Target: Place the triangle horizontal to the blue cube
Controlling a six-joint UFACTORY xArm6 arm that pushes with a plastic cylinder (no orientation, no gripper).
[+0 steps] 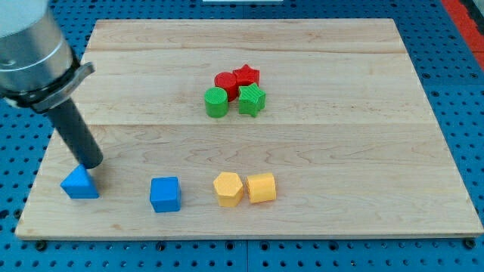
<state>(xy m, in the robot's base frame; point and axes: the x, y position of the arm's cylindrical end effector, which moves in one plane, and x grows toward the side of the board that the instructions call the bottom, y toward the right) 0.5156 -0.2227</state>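
A blue triangle block (79,183) lies near the board's lower left corner. A blue cube (165,194) sits to its right, at about the same height in the view. My tip (92,164) is at the triangle's upper right edge, touching or almost touching it. The rod rises from there to the view's upper left.
Two yellow blocks (228,189) (262,187) sit side by side right of the blue cube. A cluster above the centre holds a red cylinder (225,81), a red star (246,75), a green cylinder (216,103) and a green star (252,100). The wooden board (340,151) lies on blue pegboard.
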